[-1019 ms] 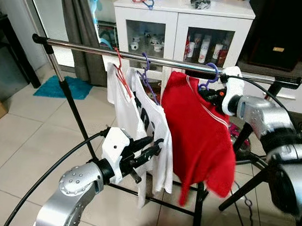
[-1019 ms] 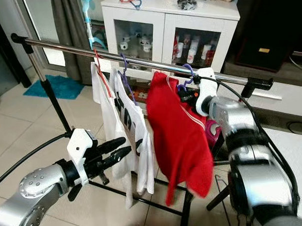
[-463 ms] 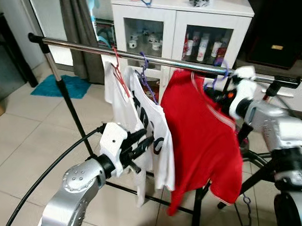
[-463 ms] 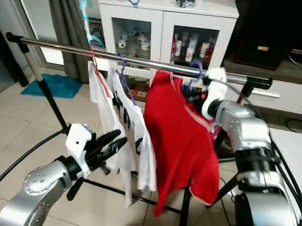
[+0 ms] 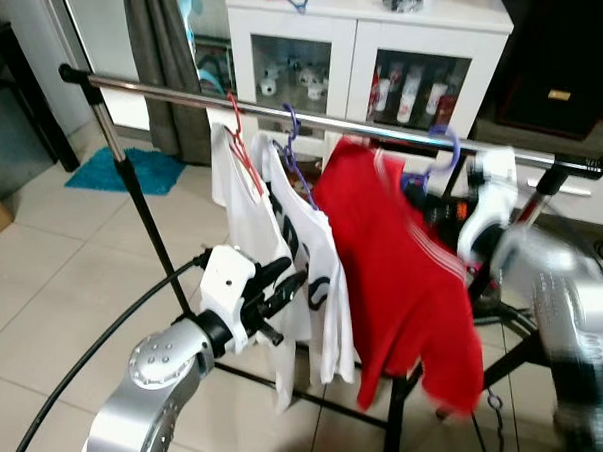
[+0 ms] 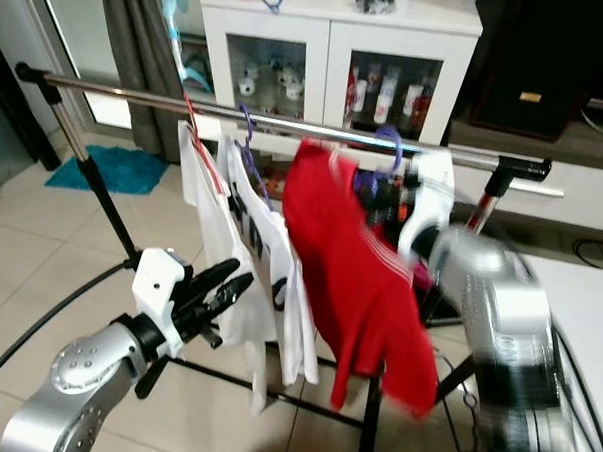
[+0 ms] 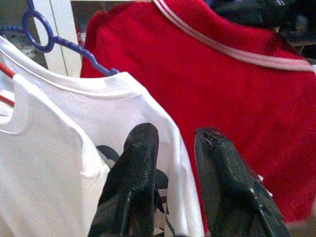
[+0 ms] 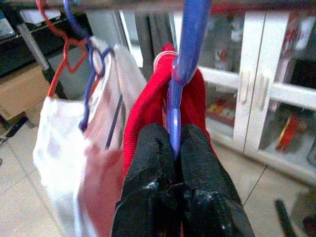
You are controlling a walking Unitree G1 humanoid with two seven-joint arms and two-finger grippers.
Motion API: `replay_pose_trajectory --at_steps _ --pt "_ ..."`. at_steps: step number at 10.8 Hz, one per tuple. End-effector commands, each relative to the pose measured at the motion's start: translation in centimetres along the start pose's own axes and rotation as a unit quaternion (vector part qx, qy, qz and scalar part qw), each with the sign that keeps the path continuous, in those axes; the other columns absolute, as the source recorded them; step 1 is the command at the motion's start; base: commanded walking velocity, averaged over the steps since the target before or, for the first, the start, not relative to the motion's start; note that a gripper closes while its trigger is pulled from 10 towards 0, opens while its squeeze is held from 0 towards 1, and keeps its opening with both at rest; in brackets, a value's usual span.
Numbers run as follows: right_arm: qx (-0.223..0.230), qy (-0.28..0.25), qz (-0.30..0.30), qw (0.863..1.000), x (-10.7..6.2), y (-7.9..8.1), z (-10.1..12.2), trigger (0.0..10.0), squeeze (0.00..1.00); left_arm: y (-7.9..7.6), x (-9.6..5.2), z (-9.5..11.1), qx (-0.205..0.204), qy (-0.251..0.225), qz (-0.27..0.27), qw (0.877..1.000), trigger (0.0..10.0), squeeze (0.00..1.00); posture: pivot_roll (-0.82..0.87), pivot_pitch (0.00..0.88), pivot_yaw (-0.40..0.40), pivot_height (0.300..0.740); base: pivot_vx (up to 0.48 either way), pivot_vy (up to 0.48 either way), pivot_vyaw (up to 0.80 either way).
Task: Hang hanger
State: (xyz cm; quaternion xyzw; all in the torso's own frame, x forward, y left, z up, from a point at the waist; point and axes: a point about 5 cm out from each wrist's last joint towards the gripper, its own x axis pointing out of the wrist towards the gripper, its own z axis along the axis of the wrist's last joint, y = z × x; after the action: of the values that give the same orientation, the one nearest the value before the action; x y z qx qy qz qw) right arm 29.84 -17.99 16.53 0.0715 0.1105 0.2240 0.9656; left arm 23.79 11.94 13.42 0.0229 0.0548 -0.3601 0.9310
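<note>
A chrome clothes rail (image 5: 176, 96) crosses in front of me. Hanging from it are a red hanger (image 5: 240, 139) and a purple hanger (image 5: 296, 151), each with a white shirt (image 5: 282, 247). A red shirt (image 5: 403, 262) hangs on a blue hanger (image 8: 174, 94), whose hook (image 5: 443, 142) is up at the rail. My right gripper (image 8: 172, 143) is shut on that hanger's neck just below the hook; the arm is blurred. My left gripper (image 5: 289, 282) is open, low in front of the white shirts, with nothing between its fingers (image 7: 138, 163).
A white glass-door cabinet (image 5: 374, 43) stands behind the rail, with a dark speaker (image 5: 564, 54) to its right. The rack's black legs (image 5: 390, 422) spread over the tiled floor. A blue mat (image 5: 119, 174) and a curtain (image 5: 164, 52) lie at the back left.
My right arm has shifted and is now blurred, and the red shirt has swung with it, its hem flaring out to the right. The left gripper has stayed by the white shirts.
</note>
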Motion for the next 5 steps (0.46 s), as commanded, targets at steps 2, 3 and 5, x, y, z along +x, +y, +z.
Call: replay_pose_trajectory --at_steps 2,3,5 --pt "0.016 -0.009 -0.017 1.000 -1.4 1.1 -0.4 0.0 0.00 0.1 -0.1 0.0 0.003 0.004 0.006 1.000 10.0 0.00 0.06 0.000 -0.035 0.740 -0.124 0.000 0.00" --pt "0.032 -0.006 -0.045 0.998 -2.5 1.5 -1.7 0.0 0.00 0.2 -0.2 0.0 0.003 0.005 0.008 1.000 10.0 0.00 0.05 0.000 -0.039 0.740 -0.285 0.000 0.00" --pt "0.039 -0.019 -0.076 0.996 -3.2 1.8 -2.0 0.5 0.00 0.2 -0.2 0.1 0.002 0.004 0.012 1.000 10.0 0.00 0.05 0.000 -0.044 0.740 -0.287 0.000 0.00"
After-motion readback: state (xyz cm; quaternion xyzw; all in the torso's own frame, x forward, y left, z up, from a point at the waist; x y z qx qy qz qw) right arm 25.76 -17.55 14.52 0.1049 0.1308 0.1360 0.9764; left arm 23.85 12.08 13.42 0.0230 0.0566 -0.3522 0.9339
